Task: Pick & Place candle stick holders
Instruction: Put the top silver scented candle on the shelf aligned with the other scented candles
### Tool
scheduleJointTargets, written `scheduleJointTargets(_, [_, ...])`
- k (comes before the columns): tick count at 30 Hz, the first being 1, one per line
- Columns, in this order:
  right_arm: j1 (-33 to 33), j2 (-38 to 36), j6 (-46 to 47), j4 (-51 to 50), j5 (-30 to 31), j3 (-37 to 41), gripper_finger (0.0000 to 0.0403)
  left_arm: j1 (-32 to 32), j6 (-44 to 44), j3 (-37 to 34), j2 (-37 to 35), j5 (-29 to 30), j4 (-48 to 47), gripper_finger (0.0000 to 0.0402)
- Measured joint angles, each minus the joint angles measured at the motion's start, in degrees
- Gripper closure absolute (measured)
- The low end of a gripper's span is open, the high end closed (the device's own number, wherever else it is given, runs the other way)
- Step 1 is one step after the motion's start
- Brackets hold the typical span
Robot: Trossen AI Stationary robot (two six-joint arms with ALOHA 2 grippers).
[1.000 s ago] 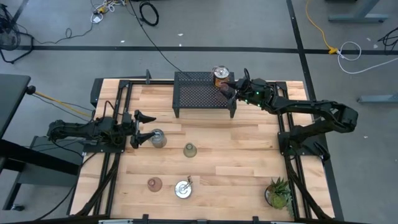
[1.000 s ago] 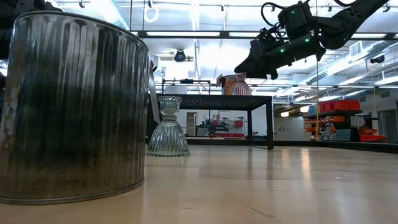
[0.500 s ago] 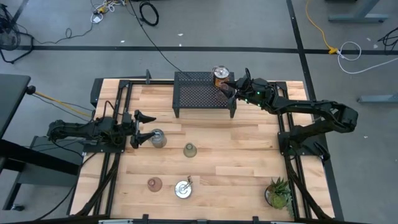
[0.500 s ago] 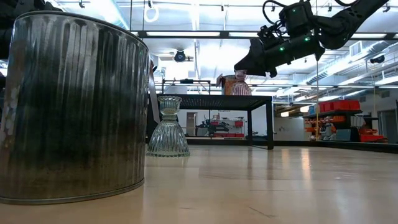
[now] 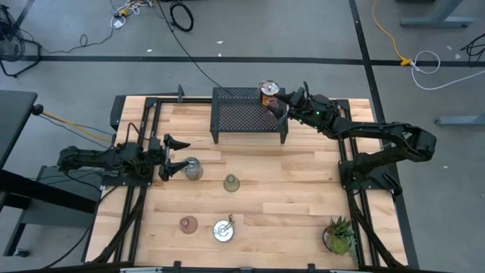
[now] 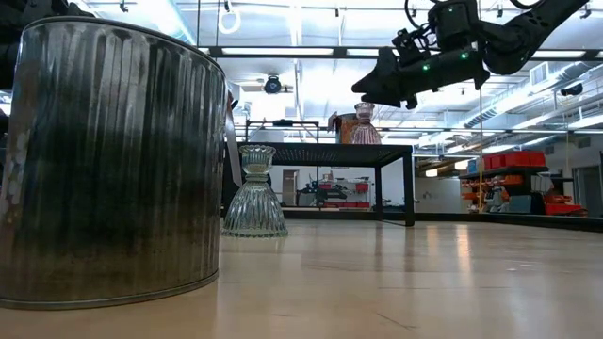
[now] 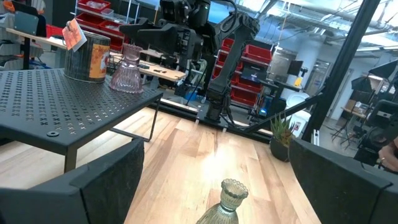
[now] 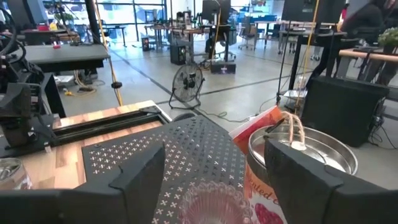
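Pale plank desk [image 5: 288,197] on grey concrete floor [image 5: 250,45]; right hand [image 5: 282,101] spread over the mesh rack [image 5: 246,112]; left hand [image 5: 176,155] spread.

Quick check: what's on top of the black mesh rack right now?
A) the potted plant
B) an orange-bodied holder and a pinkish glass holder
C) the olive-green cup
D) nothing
B: the left wrist view shows the orange-bodied holder and the pinkish glass holder side by side on the black mesh rack, with the right claw above them.
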State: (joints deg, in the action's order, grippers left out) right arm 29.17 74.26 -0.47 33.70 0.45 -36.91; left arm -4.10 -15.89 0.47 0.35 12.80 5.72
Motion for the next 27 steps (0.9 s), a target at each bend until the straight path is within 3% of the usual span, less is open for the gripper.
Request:
scheduleJointTargets(13, [-0.02,0.0,-0.04,0.34,0.08,0.0,0.0124,0.0,-3.39,0.0,0.01,1.03,2.18,0.0003])
scheduleJointTargets(16, [-0.02,0.0,-0.17,0.34,0.08,0.0,0.0124,-0.01,-8.45,0.0,0.01,3.11,2.14,0.0003])
scheduleJointTargets(20, [-0.02,0.0,-0.17,0.5,0.11,0.0,0.0124,0.04,-6.72,0.0,-0.01,8.26,3.32,0.0003])
scheduleJointTargets(27, [-0.02,0.0,-0.15,1.24,0.08,0.0,0.0124,0.02,-7.31,0.0,-0.01,8.83,3.36,0.0003])
